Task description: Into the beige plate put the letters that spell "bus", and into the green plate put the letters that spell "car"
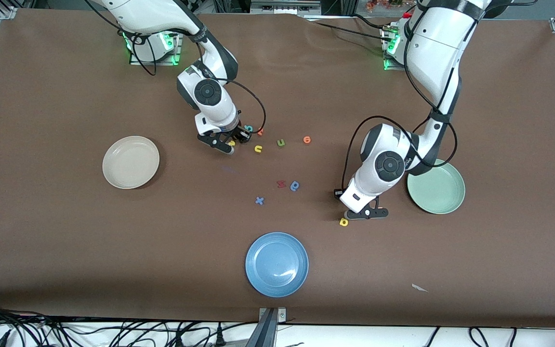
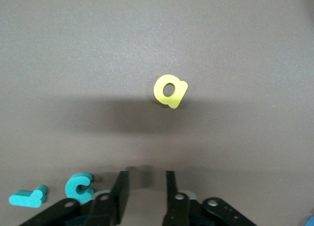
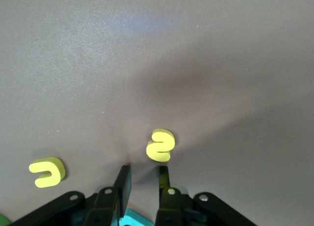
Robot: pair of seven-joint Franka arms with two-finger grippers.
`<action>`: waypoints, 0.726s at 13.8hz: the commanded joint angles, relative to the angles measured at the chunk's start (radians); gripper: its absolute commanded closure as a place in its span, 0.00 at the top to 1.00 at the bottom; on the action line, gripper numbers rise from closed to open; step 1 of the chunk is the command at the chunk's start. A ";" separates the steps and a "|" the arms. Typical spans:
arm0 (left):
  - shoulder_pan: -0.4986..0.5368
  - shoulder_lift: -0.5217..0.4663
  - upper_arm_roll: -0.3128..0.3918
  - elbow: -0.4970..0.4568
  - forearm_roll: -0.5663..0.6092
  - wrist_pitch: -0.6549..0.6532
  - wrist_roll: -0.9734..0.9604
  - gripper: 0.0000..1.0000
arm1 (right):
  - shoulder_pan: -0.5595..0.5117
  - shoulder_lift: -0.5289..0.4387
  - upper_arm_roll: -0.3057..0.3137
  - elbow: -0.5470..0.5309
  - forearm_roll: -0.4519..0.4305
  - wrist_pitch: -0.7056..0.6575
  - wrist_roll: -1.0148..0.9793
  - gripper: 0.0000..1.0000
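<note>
Front view shows 3 plates, all bare: the beige plate (image 1: 130, 162) at the right arm's end, the green plate (image 1: 436, 187) at the left arm's end, a blue plate (image 1: 276, 264) nearest the camera. The left gripper (image 1: 367, 213), jaws slightly parted and holding nothing, sits by the yellow "a" (image 2: 170, 91), teal "c" (image 2: 80, 186) and teal "r" (image 2: 28, 197). The right gripper (image 1: 229, 142), jaws narrowly parted, is near the yellow "s" (image 3: 160, 145), the yellow "u" (image 3: 47, 172) close by.

The front camera looks down from high across the whole bench (image 1: 65, 241), facing both arms. Each wrist camera peers closely past its own hand onto bench areas the front view also covers.
</note>
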 commanded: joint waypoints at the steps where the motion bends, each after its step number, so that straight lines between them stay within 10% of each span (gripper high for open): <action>1: 0.001 -0.035 0.026 -0.013 -0.012 -0.026 0.022 0.90 | 0.007 -0.001 -0.006 0.000 -0.018 0.008 0.014 0.30; 10: 0.018 0.012 0.040 0.114 -0.024 -0.012 0.020 0.91 | 0.006 -0.059 -0.006 0.026 -0.018 -0.087 0.006 0.26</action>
